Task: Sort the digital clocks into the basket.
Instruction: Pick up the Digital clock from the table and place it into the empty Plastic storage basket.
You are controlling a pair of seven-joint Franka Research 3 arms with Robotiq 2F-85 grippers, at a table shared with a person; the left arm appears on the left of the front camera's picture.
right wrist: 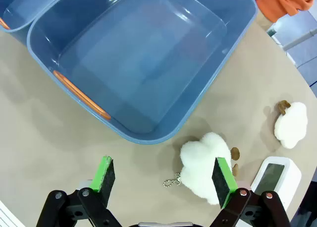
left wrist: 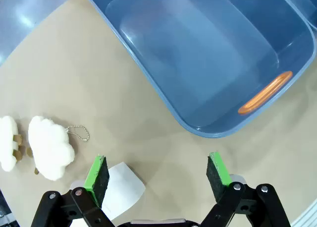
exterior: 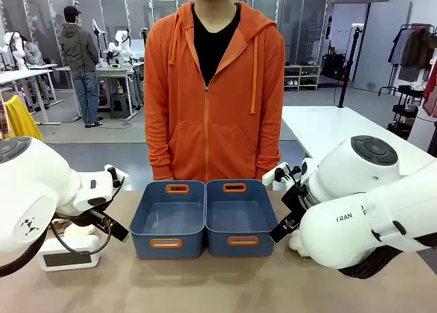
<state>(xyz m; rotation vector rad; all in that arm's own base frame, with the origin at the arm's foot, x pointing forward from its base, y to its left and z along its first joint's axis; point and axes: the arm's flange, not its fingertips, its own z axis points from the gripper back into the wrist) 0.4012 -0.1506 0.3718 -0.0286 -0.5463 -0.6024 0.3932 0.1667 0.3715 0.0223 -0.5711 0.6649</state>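
Hovering over table (exterior: 218, 286) w/ left gripper (left wrist: 158, 173) spread wide, gripping nothing; white clock (left wrist: 121, 188) lying partly under it, plush toys (left wrist: 49, 147) just beside. Hanging w/ right gripper (right wrist: 166, 181) equally wide, empty, one finger overlapping a cream plush (right wrist: 200, 160); 2nd clock (right wrist: 275, 176) lying near bottom-right corner, apart from blue tub (right wrist: 148, 134). Sitting side by side mid-table: two tubs (exterior: 140, 214), both clocks lying outside them on tabletop.
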